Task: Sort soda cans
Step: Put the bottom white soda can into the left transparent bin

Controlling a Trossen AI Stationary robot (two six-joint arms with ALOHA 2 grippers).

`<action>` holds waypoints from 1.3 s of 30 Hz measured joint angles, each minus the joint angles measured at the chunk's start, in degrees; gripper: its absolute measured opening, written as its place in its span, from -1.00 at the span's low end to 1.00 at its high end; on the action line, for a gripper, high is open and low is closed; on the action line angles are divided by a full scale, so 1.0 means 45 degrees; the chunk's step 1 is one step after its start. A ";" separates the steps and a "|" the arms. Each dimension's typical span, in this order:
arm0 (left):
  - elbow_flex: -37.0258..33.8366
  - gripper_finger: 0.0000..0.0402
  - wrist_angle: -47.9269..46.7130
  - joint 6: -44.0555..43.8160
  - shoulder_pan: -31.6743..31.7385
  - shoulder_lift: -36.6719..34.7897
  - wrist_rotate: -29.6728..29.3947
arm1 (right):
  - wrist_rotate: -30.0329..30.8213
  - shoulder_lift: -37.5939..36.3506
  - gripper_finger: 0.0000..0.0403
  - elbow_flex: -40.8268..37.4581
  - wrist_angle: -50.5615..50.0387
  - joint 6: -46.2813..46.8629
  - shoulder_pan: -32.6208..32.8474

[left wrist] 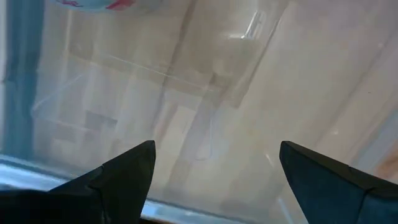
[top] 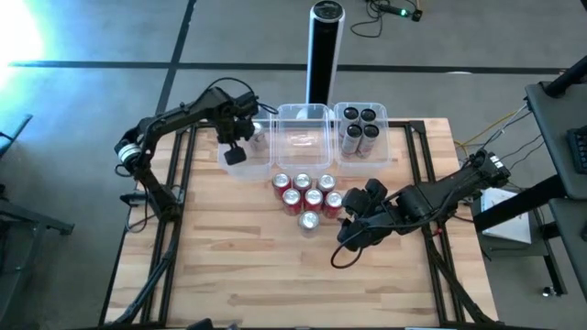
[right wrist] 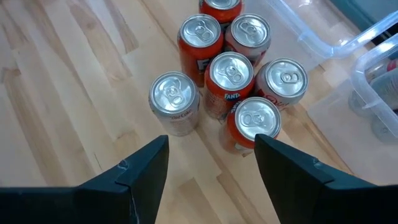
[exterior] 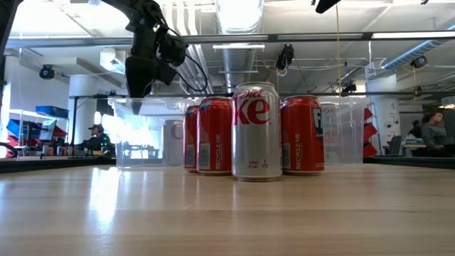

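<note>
R gripper [right wrist: 211,163] open just R of the cans: come straight down on silver can [right wrist: 175,101], clear of red cans [right wrist: 231,84]; L gripper [left wrist: 214,171] open over far-L tub [left wrist: 155,99].
</note>
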 joint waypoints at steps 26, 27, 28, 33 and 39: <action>-0.0794 0.63 0.0385 0.2292 -0.0668 -0.0457 -0.2854 | 0.0009 0.0000 0.18 -0.0028 0.0131 0.0136 0.0000; -0.0889 0.63 0.0516 0.2366 -0.0723 -0.0527 -0.2940 | 0.0009 0.0000 0.18 -0.0060 0.0147 0.0131 0.0000; -0.0971 0.63 0.0692 0.2421 -0.0781 -0.0598 -0.2989 | 0.0006 0.0000 0.19 -0.0092 0.0163 0.0136 0.0000; -0.1485 0.63 0.1137 0.2688 -0.0858 -0.0997 -0.3461 | 0.0010 0.0000 0.20 -0.0224 0.0204 0.0136 0.0000; -0.1763 0.63 0.1414 0.2863 -0.0858 -0.1469 -0.3781 | 0.0024 0.0000 0.14 -0.0389 0.0204 0.0131 0.0000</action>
